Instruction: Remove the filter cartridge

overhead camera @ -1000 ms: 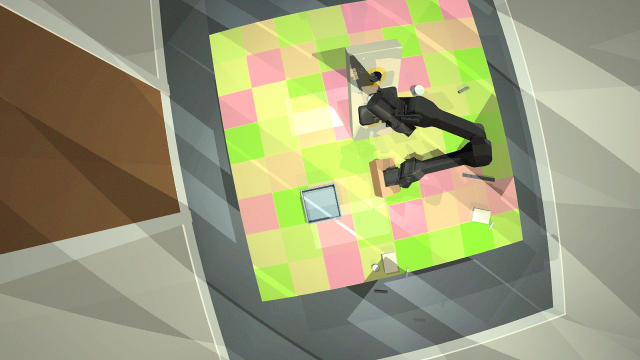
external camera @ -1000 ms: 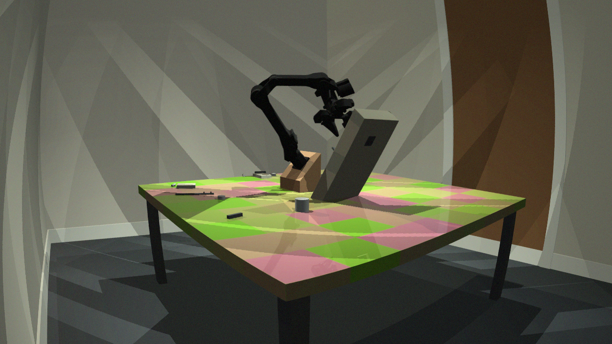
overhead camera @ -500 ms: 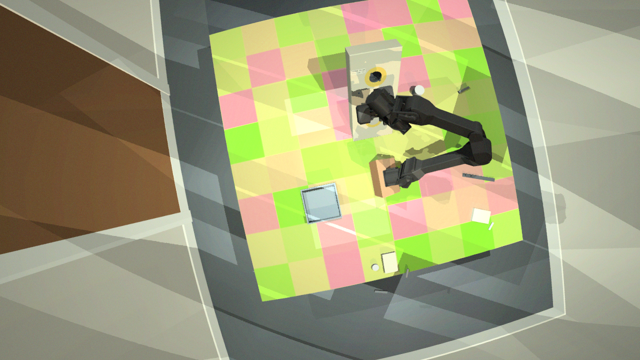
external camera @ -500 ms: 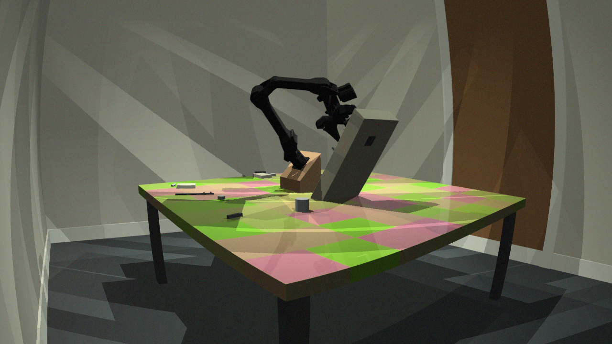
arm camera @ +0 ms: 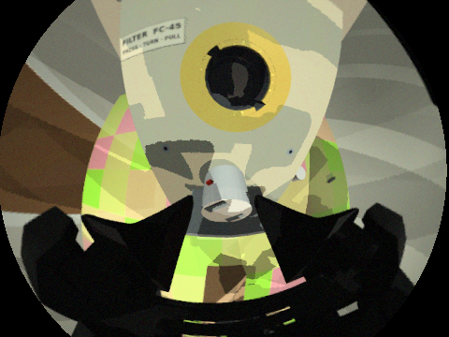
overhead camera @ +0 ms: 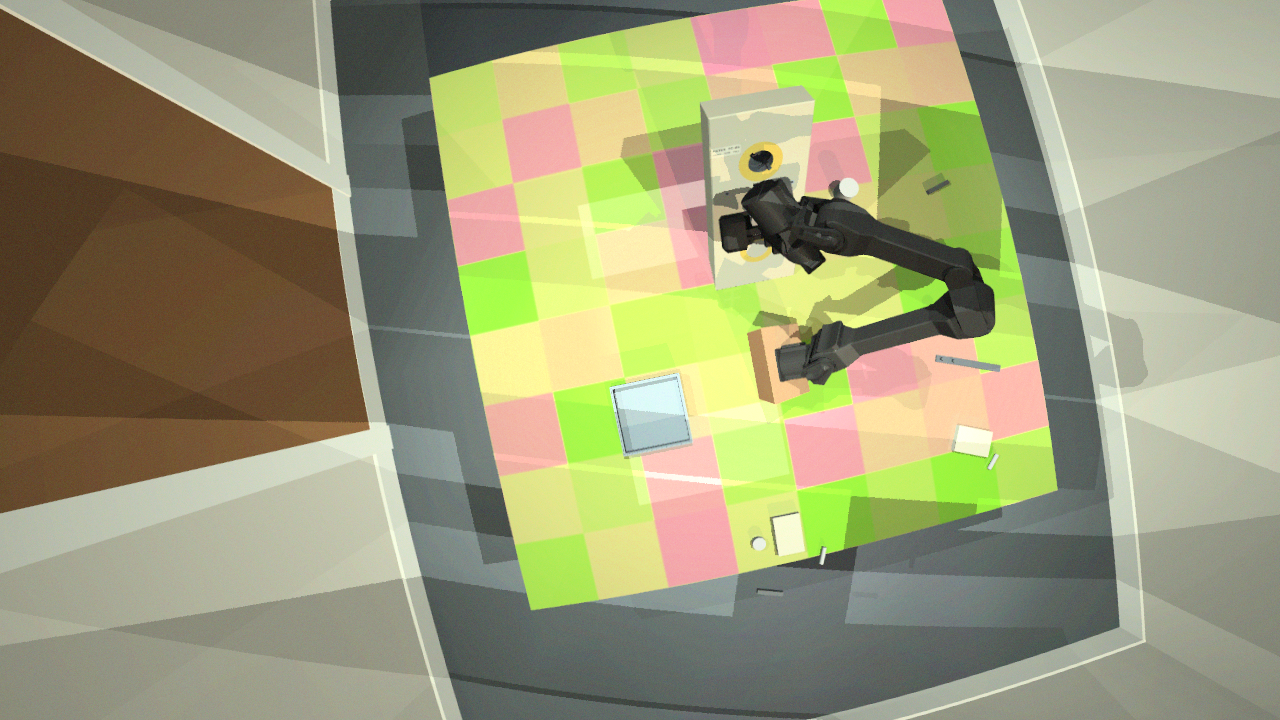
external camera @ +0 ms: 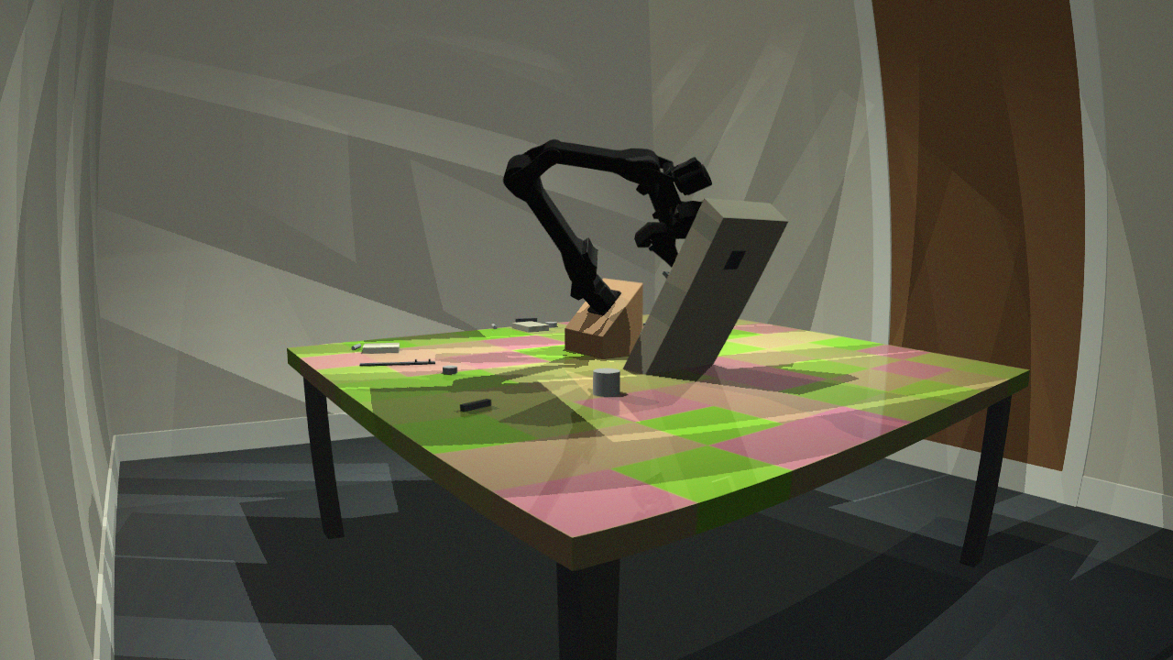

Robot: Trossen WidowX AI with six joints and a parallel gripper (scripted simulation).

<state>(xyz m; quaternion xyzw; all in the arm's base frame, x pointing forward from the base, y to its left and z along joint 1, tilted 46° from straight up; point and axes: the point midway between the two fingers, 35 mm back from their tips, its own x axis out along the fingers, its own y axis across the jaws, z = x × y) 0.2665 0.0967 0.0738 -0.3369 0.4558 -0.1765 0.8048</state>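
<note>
Wrist view: the gripper (overhead camera: 759, 243) (external camera: 674, 258) (arm camera: 224, 200) stands open, fingers apart, before the slotted filter cartridge (arm camera: 225, 187), which is out of its socket (overhead camera: 760, 161) (arm camera: 238, 78), low at the service panel (overhead camera: 726, 183) (external camera: 711, 287) (arm camera: 262, 140). Its underside is hidden; the exterior view conceals the panel's face.

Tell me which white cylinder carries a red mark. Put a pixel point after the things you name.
The white filter cartridge (arm camera: 224, 187) in front of the grey service panel (overhead camera: 796, 129) (external camera: 713, 303) (arm camera: 311, 61): red mark on its side, dark slots in its end. The plain pale cylinder (overhead camera: 847, 187) (external camera: 606, 383) (arm camera: 300, 173) beside the panel shows neither.
</note>
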